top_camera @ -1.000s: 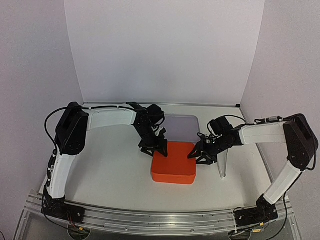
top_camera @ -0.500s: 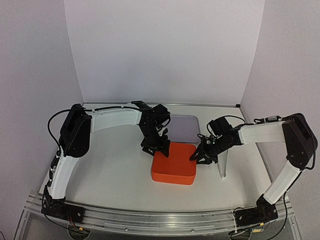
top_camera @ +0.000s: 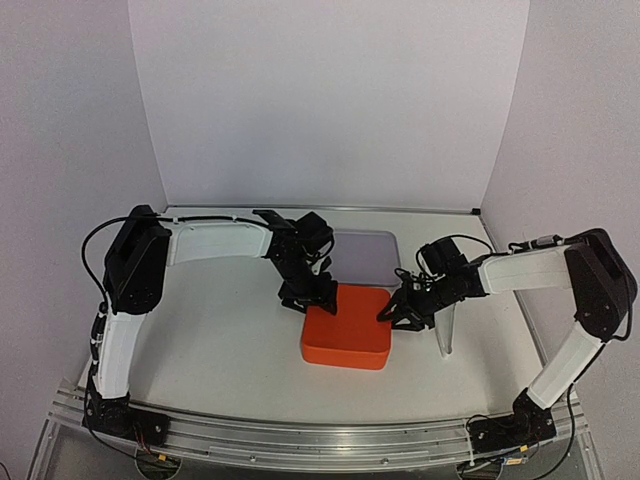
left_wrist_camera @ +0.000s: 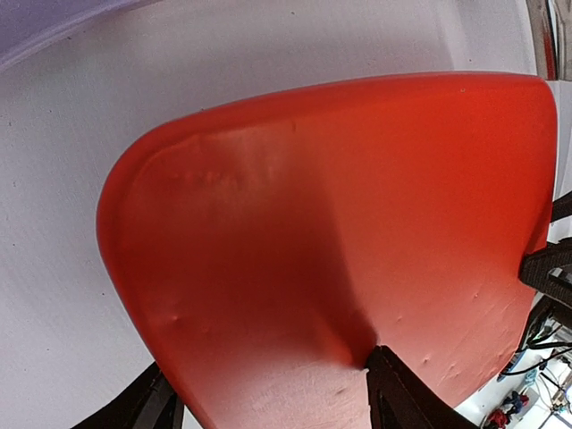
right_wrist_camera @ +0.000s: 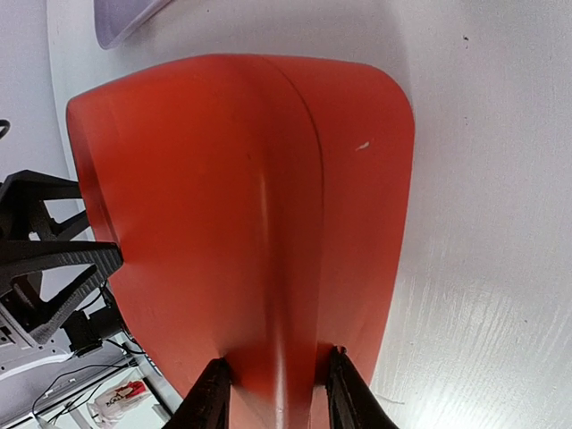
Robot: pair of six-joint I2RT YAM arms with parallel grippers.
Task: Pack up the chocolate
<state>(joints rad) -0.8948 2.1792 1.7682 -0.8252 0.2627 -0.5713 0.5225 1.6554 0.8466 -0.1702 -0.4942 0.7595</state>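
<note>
There was one orange box [top_camera: 346, 335] on one table [top_camera: 230, 345]. One translucent pale tray [top_camera: 368, 250] and one clear upright piece [top_camera: 446, 338] made up the other loose items. There were two grippers, the left gripper [top_camera: 310, 297] and the right gripper [top_camera: 400, 312], each showing two dark fingers [right_wrist_camera: 210, 398].

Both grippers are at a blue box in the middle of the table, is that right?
Not quite: the box is orange-red, not blue, as the top external view shows. The left gripper and the right gripper are both at it, in the middle of the table.
</note>
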